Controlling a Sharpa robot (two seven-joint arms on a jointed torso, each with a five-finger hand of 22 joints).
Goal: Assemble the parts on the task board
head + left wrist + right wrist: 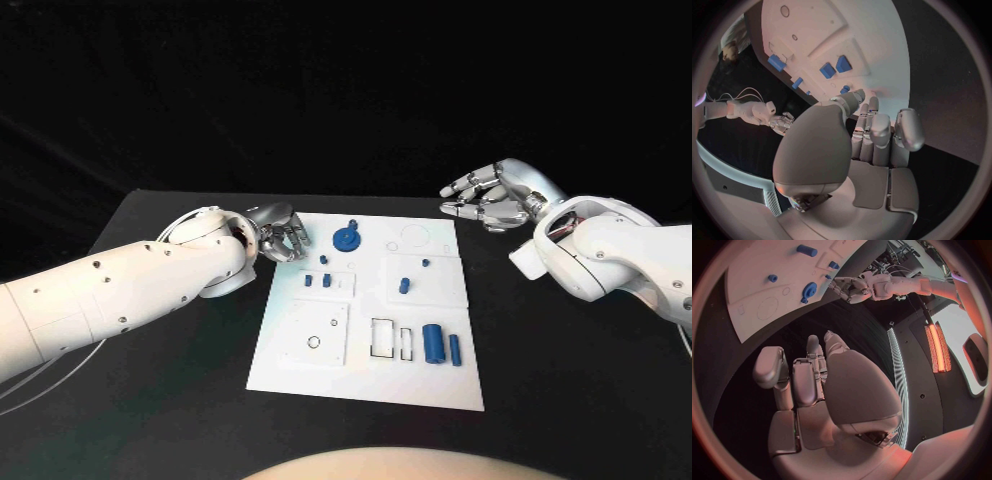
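Fingers of the silver left hand [280, 236] are spread a little and curl loosely downward, with nothing between them; the hand hangs at the left edge of the white rectangular task board [296, 372], beside its far corner. Whether the fingertips touch the board there is hard to tell from the left wrist view, where they [873, 106] lie close over the board's edge [898, 65]. The silver right hand [489, 199] is likewise empty, its fingers apart and bent slightly inward, palm turned toward the board, poised just beyond the board's far right corner and clear of it. The white left arm [101, 300] reaches in low and slantwise toward the board; the white right arm [620, 255] bends at the wrist so that its hand points back across the board's far edge.

On the board, a blue round gear-like part [348, 238] sits near the far edge, close to the left hand. Small blue pegs [325, 280] stand in a raised panel nearer the middle, and another small blue piece [405, 285] stands in the panel to their right. Two blue cylindrical parts [434, 343] lie side by side toward the board's near right corner, next to rectangular cut-outs. The board rests on a black table [577, 380], with a dark background behind.
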